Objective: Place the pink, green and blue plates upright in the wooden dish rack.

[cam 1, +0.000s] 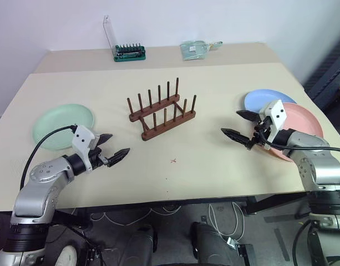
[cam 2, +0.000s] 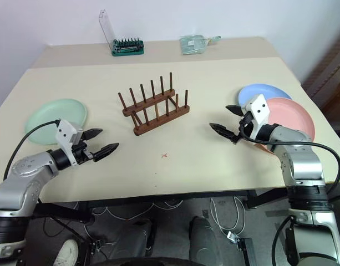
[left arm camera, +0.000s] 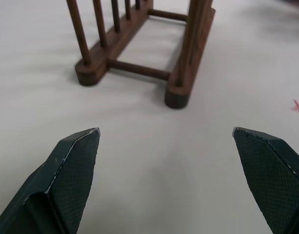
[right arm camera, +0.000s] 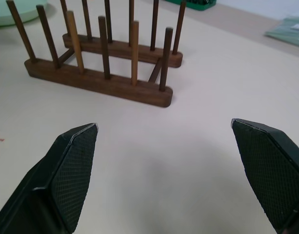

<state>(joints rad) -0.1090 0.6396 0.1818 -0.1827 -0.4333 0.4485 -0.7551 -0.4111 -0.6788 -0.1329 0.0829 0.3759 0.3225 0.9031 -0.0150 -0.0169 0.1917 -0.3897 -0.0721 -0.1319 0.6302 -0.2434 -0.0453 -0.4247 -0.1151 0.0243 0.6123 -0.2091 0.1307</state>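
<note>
Counter point(cam 1: 214, 166): pale beige top; carries every item below.
Wooden dish rack point(cam 1: 162, 109): dark brown, two rails of upright pegs, standing mid-counter between the two hands; all slots unfilled, so no plate is placed yet.
Green plate point(cam 1: 63, 126): lying flat at the left of the counter, just beyond the left hand and well apart from the rack.
Pink plate point(cam 1: 303, 124): lying flat at the right edge, partly behind the right hand.
Blue plate point(cam 1: 267, 100): flat, on the far side of the pink plate, its near rim tucked under or against the pink one; which overlaps which I cannot tell for certain.
Left hand point(cam 1: 111, 149): fingers spread wide apart, holding nothing, hovering over bare counter and aimed toward the rack.
Right hand point(cam 1: 242, 125): fingers spread wide apart, holding nothing, beside the pink plate and pointing toward the rack.
Screwdriver bit set point(cam 1: 129, 52): green case with clear lid up, far edge of the counter.
Clear packet point(cam 1: 195, 49): far edge, right of the bit set.
Red cross mark point(cam 1: 173, 161): on the counter, near side of the rack.
Stage, judged: start; each hand waits on the side of the plates it can likely reach.
</note>
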